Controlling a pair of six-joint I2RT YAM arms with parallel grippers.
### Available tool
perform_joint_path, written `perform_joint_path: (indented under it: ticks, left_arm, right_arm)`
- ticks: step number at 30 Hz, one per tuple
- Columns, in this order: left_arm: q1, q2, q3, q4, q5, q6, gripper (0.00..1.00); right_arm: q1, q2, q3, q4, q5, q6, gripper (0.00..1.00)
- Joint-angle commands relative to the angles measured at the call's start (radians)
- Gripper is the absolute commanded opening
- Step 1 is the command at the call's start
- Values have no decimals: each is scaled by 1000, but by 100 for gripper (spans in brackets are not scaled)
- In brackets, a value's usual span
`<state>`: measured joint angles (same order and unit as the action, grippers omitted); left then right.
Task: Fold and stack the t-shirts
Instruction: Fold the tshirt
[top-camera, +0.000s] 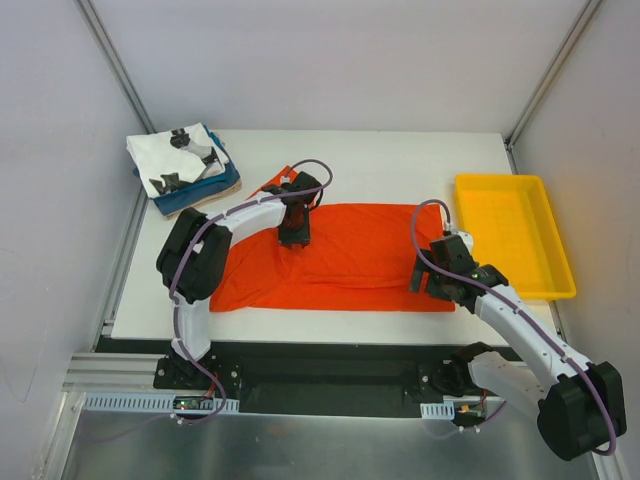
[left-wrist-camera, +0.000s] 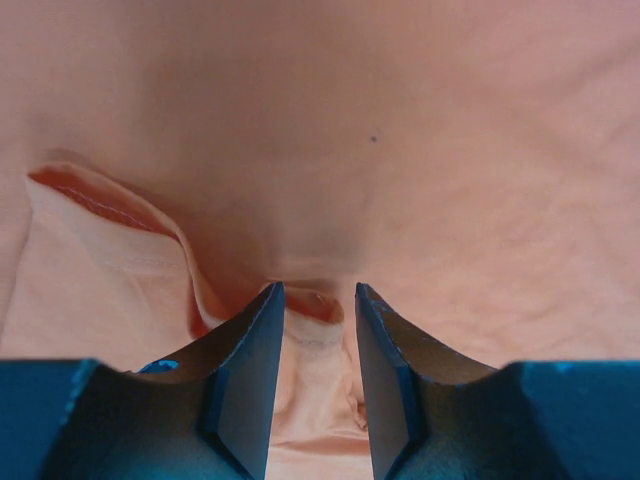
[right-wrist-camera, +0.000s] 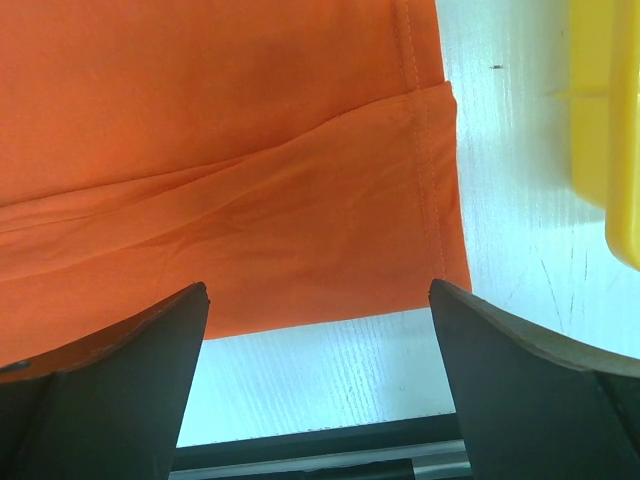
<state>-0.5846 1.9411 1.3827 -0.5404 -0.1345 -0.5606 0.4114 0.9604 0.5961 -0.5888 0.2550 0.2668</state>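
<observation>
Between the wide-apart jaws of the right gripper (right-wrist-camera: 318, 290) lies the near hem corner of the orange-red tee (right-wrist-camera: 250, 150), flat on the table (right-wrist-camera: 330, 370). Farther out, the left gripper (left-wrist-camera: 318, 292) has its jaws narrow around a raised ridge of the tee; I cannot tell if they bite. The cloth looks thin, limp and light: I'd pinch hems and corners and expect sag.
</observation>
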Motion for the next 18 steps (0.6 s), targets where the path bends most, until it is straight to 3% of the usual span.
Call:
perform_joint_path:
  ticks: [1, 5, 6, 8, 18]
  left_arm:
    - [-17, 36, 61, -70, -51, 14, 33]
    - [-24, 47, 70, -81, -42, 14, 22]
    - [-24, 44, 72, -82, -39, 14, 11]
    - [-27, 38, 75, -84, -34, 14, 0]
    - [-64, -13, 99, -82, -11, 47, 0]
  right_arm:
    - [3, -5, 1, -2, 24, -23, 97]
    - [3, -3, -2, -3, 26, -20, 97]
    - [1, -5, -1, -2, 27, -20, 97]
    - [1, -5, -2, -2, 29, -20, 97]
    - [1, -11, -2, -2, 29, -20, 97]
